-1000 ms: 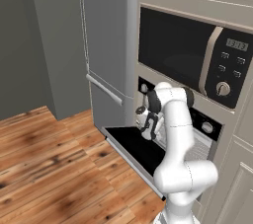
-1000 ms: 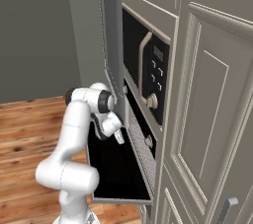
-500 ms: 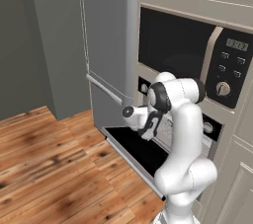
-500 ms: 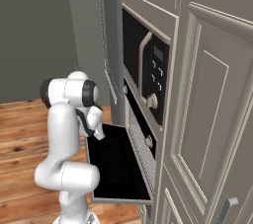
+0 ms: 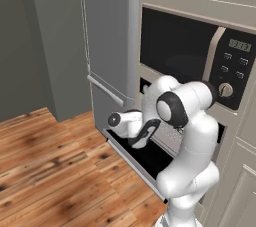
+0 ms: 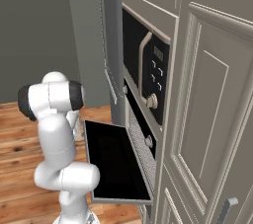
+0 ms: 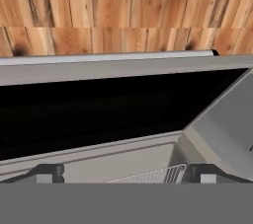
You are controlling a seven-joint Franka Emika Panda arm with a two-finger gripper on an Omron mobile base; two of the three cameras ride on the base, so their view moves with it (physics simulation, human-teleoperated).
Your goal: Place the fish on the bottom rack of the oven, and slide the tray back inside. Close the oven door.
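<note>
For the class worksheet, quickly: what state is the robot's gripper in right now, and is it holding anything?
Gripper: open and holding nothing, poised above the lowered oven door.

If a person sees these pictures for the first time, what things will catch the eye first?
First, the oven door, a wide black panel hanging open and flat over the wooden floor. Next, the white arm bent over it, its end effector open by the door's outer edge. Above the oven sits the dark microwave with its keypad.
</note>
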